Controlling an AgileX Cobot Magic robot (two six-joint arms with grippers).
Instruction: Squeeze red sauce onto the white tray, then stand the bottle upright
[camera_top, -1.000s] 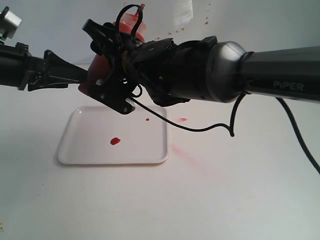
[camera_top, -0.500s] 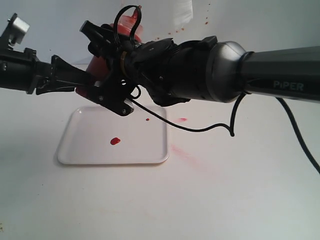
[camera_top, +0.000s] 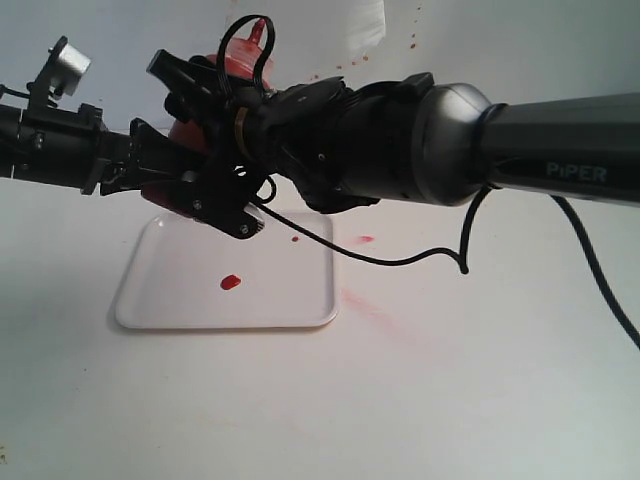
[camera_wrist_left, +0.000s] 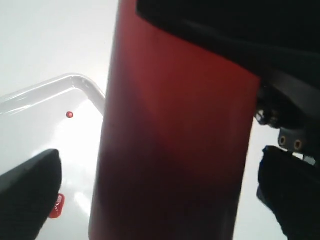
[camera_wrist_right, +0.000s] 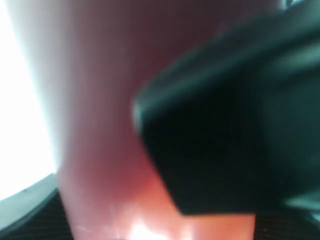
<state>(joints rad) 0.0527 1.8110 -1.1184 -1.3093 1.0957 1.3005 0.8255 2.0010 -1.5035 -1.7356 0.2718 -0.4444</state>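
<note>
**Operator:** Progress?

**Technician:** Red sauce (camera_top: 230, 282) lies on the white tray (camera_top: 180, 305). Right hand (camera_top: 205, 145) clamps the bottle (camera_wrist_left: 175, 150), nozzle up, above the tray. Left hand (camera_top: 155, 165) straddles it, jaws apart. Remaining: stand bottle on bench (camera_top: 450, 400).

We see the bottle (camera_wrist_left: 170, 150) as translucent red-tinted plastic, smooth w/ a soft sheen. White tray (camera_top: 170, 300): smooth, glossy plastic. Red sauce (camera_top: 230, 283) blob looks wet, glossy. Table (camera_top: 450, 400) is matt white. Right arm shell (camera_top: 450, 140): satin grey, prob. plastic.
</note>
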